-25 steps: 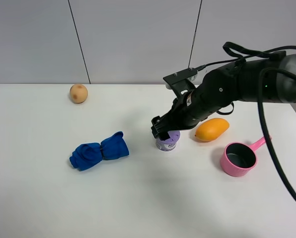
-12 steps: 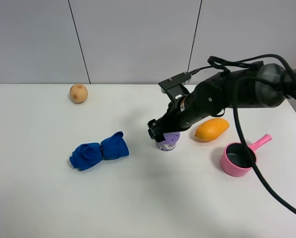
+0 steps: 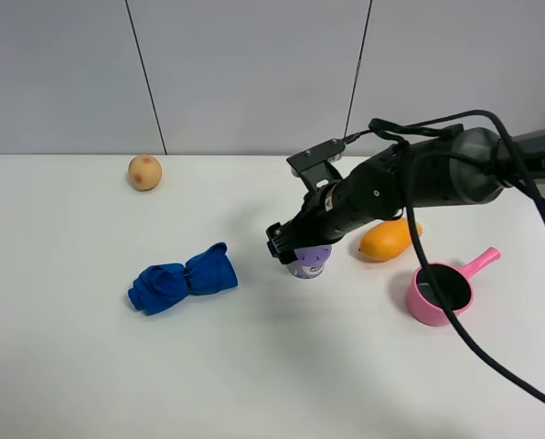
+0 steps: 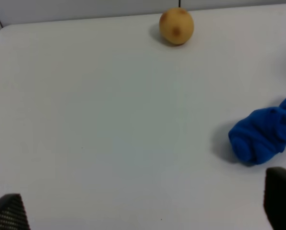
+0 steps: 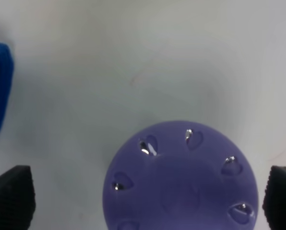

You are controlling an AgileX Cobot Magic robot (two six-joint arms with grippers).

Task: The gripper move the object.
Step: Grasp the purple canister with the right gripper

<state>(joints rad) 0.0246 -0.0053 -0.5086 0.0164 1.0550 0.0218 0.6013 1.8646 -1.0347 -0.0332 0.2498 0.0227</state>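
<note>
The object, a small round container with a lilac slotted lid (image 3: 310,262), stands near the middle of the white table (image 3: 282,366). My right gripper (image 3: 293,243), a black claw with black cables, is low over it and covers its top. In the right wrist view the lid (image 5: 181,177) lies between the two fingertips (image 5: 11,194), which stand wide apart and do not touch it. The right gripper (image 5: 145,201) is open. My left gripper (image 4: 145,211) is open and empty above bare table; its arm does not show in the exterior high view.
An orange mango (image 3: 387,240) lies just right of the container, partly behind the arm. A pink saucepan (image 3: 439,291) stands further right. A blue rolled cloth (image 3: 181,278) lies to the left, also in the left wrist view (image 4: 265,134). A tan round fruit (image 3: 144,172) sits at the back left.
My right arm has shifted a little to the left and lowered over the container. The container and the other things have not moved.
</note>
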